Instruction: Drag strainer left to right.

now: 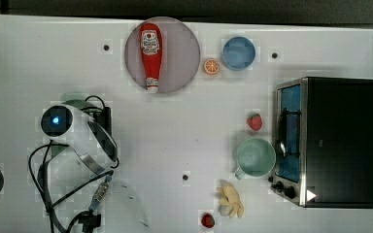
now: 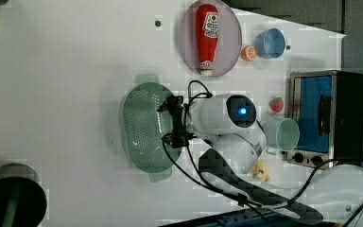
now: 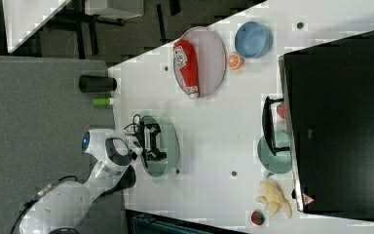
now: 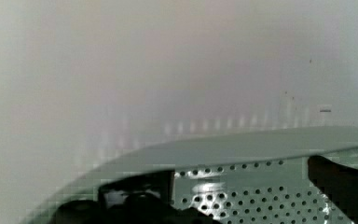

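Note:
The strainer [image 2: 144, 125] is a pale mint-green oval colander with small holes and tab handles, lying on the white table in the left view's middle. In the right view the strainer [image 3: 168, 146] sits near the table's left edge. My gripper [image 2: 174, 122] hangs over the strainer's side nearest the arm, its black fingers spread apart. The wrist view shows the perforated wall of the strainer [image 4: 251, 196] close up, with one dark finger [image 4: 135, 200] and the other finger [image 4: 340, 186] far apart over it, so the gripper [image 4: 237, 198] is open. From above, the arm [image 1: 77, 133] hides most of the strainer [image 1: 73, 100].
A plate [image 1: 182, 53] with a ketchup bottle [image 1: 150, 56], an orange slice [image 1: 211, 66] and a blue bowl [image 1: 239, 53] lie along the top view's upper side. A mint mug [image 1: 256, 158], strawberry [image 1: 254, 121], bananas [image 1: 230, 199] and toaster oven [image 1: 335, 141] crowd the top view's right.

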